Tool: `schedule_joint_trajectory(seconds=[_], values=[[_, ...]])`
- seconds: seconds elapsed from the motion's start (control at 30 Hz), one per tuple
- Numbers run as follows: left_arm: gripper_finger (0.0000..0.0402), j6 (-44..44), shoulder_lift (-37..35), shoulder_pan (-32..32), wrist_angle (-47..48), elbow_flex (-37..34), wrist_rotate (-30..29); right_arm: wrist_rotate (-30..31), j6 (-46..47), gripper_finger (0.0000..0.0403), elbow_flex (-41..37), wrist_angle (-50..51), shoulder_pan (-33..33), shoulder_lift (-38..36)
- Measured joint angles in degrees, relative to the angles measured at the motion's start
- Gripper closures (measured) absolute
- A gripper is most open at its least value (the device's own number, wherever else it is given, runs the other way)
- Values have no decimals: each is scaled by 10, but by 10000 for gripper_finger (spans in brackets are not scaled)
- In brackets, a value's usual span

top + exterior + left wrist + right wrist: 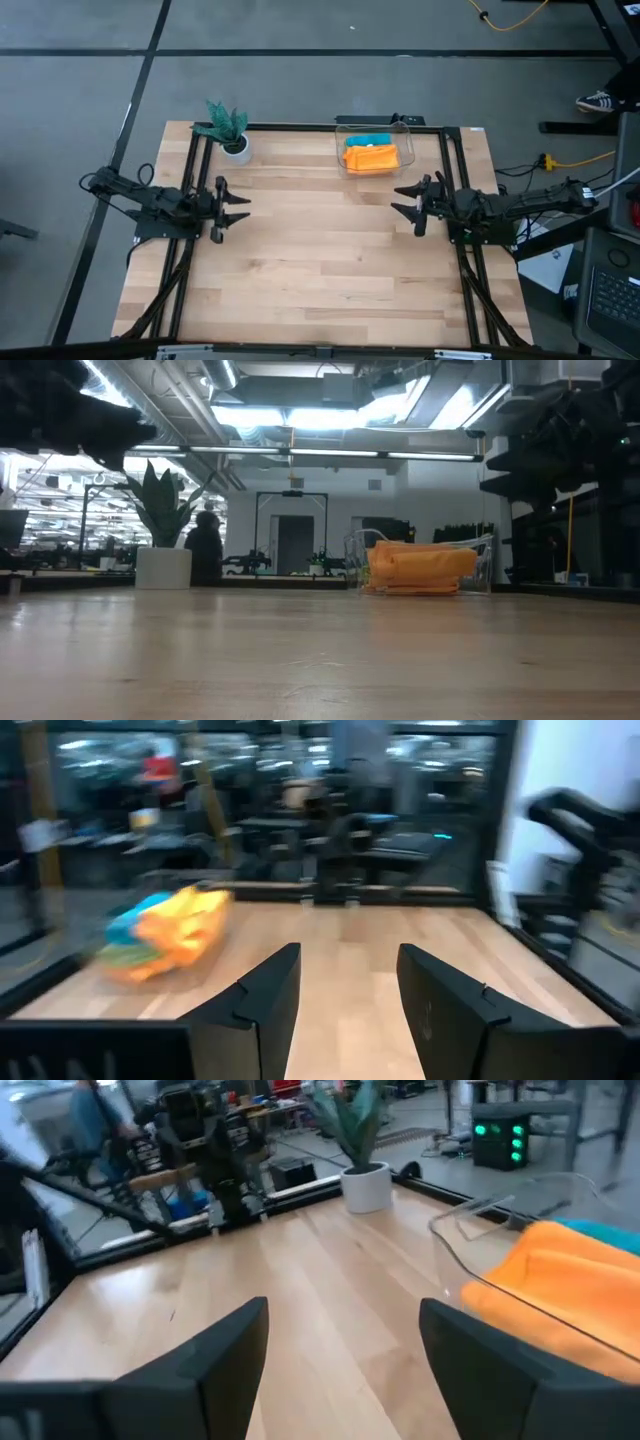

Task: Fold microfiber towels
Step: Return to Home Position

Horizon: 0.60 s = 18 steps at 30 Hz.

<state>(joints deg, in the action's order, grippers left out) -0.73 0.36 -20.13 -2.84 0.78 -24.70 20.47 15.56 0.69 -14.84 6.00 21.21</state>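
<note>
The microfiber towels lie piled in a clear plastic bin [372, 148] at the table's far edge: orange towels [371, 158] on top and a teal-blue one [368, 139] behind them. The lime green towel is hidden. The pile also shows in the low view [420, 567], the left wrist view [165, 932] and the right wrist view [570, 1295]. My left gripper [235, 209] is open and empty over the table's left side. My right gripper [406, 203] is open and empty over the right side, a little nearer than the bin.
A small green plant in a white pot [232, 135] stands at the far left of the table. A dark frame [300, 127] runs along the far edge and down both sides. Bare wood lies between the two grippers and toward the near edge.
</note>
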Motion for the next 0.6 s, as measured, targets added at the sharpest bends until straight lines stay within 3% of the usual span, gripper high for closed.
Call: schedule_joint_trajectory(seconds=[0.13, 0.6], values=[[240, 24, 0, 0, -4, -3, 71, -4, -42, 142, 0, -7, 0, 0], [240, 13, 1, 0, -4, -3, 70, -6, -86, 142, 0, 5, 0, 0]])
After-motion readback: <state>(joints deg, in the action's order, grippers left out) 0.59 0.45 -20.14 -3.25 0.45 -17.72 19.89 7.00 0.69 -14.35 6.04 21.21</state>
